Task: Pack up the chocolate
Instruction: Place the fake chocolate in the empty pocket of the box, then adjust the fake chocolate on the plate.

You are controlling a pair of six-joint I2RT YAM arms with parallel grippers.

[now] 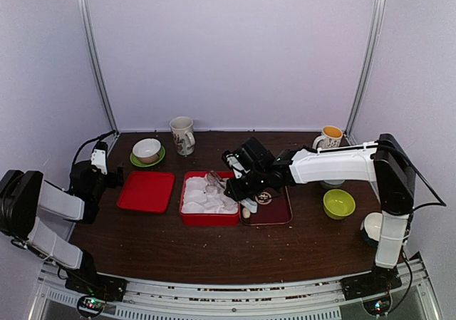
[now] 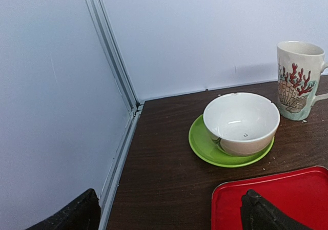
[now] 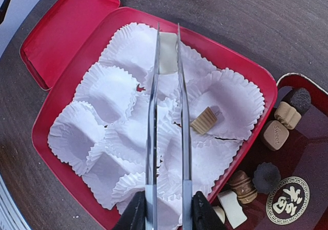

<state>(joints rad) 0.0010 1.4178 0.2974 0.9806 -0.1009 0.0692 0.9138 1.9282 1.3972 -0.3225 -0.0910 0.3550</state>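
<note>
The right gripper (image 3: 168,215) is clamped on the handles of metal tongs (image 3: 152,112), which run up the middle of the right wrist view over a red box (image 3: 64,94) lined with white paper cups (image 3: 110,91). Between the tong tips, in the upper middle of that view, sits a cream-white chocolate (image 3: 168,53) over one of the cups. A tan ridged chocolate (image 3: 205,120) lies in a cup right of centre. The other chocolates (image 3: 274,134) lie on a dark red tray (image 3: 310,153) at the lower right, just beside the box. The left gripper (image 2: 166,217) is spread wide and holds nothing. It is at the bottom of the left wrist view, over the bench (image 2: 164,158) and the edge of a red lid (image 2: 287,194). Above them stand a white bowl (image 2: 241,120) on a green saucer (image 2: 202,143) and a mug (image 2: 297,79).
</note>
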